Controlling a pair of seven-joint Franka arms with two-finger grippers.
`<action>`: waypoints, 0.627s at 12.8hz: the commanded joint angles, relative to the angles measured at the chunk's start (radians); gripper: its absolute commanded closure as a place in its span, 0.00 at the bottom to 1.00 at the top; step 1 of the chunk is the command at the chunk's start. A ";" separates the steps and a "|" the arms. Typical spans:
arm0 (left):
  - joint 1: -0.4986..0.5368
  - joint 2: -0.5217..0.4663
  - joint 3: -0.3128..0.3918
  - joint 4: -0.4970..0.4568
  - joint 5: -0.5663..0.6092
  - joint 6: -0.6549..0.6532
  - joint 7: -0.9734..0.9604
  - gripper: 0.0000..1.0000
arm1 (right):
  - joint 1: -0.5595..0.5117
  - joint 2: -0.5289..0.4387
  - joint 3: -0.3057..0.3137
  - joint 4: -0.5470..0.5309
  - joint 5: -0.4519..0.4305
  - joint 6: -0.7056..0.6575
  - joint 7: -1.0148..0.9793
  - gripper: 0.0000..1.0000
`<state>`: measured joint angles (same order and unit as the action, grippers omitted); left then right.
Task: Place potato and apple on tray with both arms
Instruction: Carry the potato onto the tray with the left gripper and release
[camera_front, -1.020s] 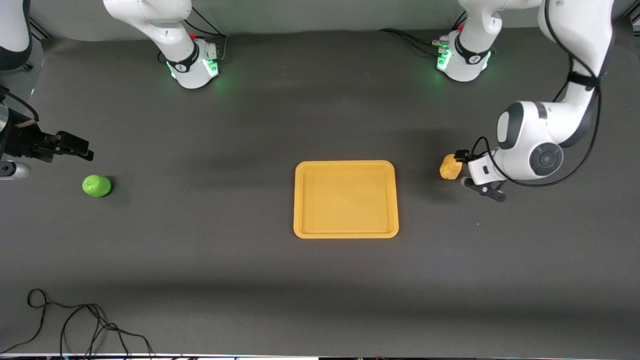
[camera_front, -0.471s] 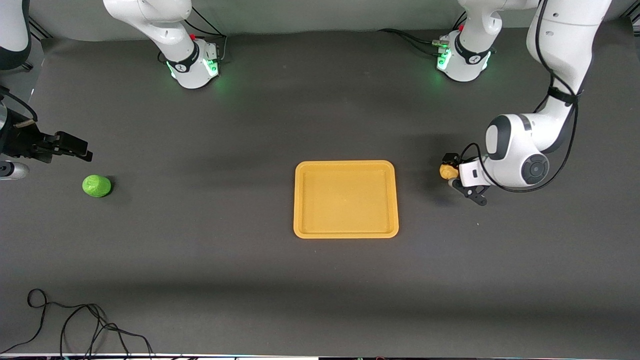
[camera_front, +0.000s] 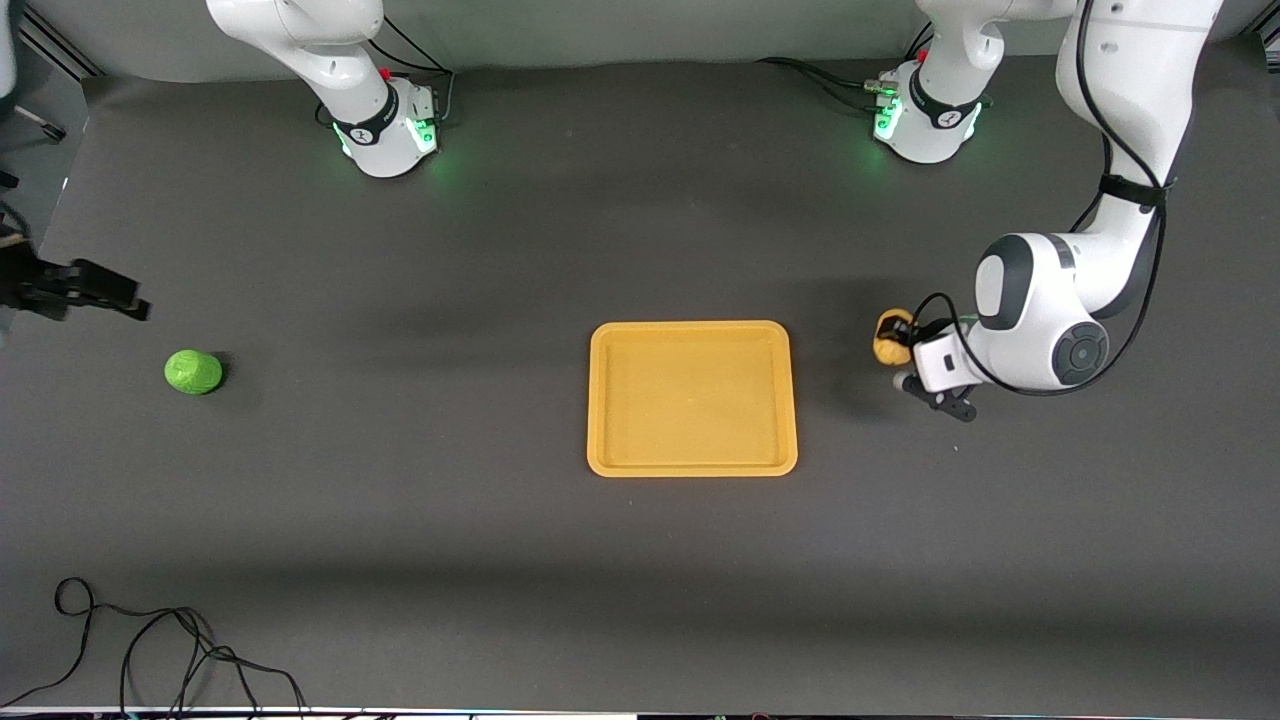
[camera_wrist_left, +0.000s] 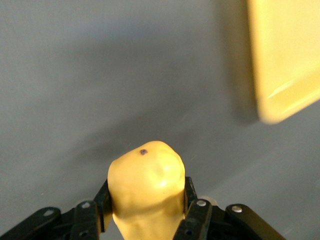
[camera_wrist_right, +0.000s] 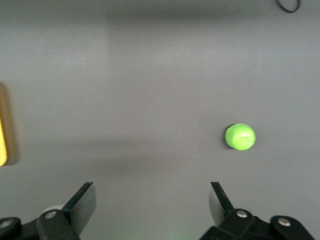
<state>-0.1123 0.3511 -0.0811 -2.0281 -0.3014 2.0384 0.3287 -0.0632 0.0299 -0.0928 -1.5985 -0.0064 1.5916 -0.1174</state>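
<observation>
The yellow-tan potato is clamped between the black fingers of my left gripper, just off the tray's short edge toward the left arm's end of the table. In the left wrist view the potato fills my left gripper, which is shut on it. The yellow-orange tray lies flat mid-table with nothing in it; a corner of the tray also shows there. The green apple rests on the table toward the right arm's end. My right gripper hovers near it, open, nothing between its fingers. The right wrist view shows the apple ahead of my right gripper.
A black cable lies looped at the table's front corner on the right arm's end. Both arm bases glow green along the back edge. The dark mat stretches bare between apple and tray.
My left gripper has closed on the potato and shifted slightly toward the tray. My right gripper has drawn back toward the table's edge, farther from the apple.
</observation>
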 joint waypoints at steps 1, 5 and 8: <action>-0.146 0.072 -0.020 0.165 -0.008 0.014 -0.367 0.92 | 0.002 -0.007 -0.140 -0.029 -0.004 0.048 -0.184 0.00; -0.272 0.198 -0.022 0.259 -0.005 0.173 -0.647 0.87 | 0.002 -0.015 -0.304 -0.099 0.011 0.122 -0.353 0.00; -0.314 0.252 -0.017 0.264 0.094 0.218 -0.734 0.69 | 0.002 -0.016 -0.343 -0.226 0.019 0.259 -0.402 0.00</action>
<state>-0.4089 0.5744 -0.1152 -1.7956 -0.2673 2.2584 -0.3518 -0.0744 0.0319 -0.4101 -1.7283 -0.0035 1.7672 -0.4830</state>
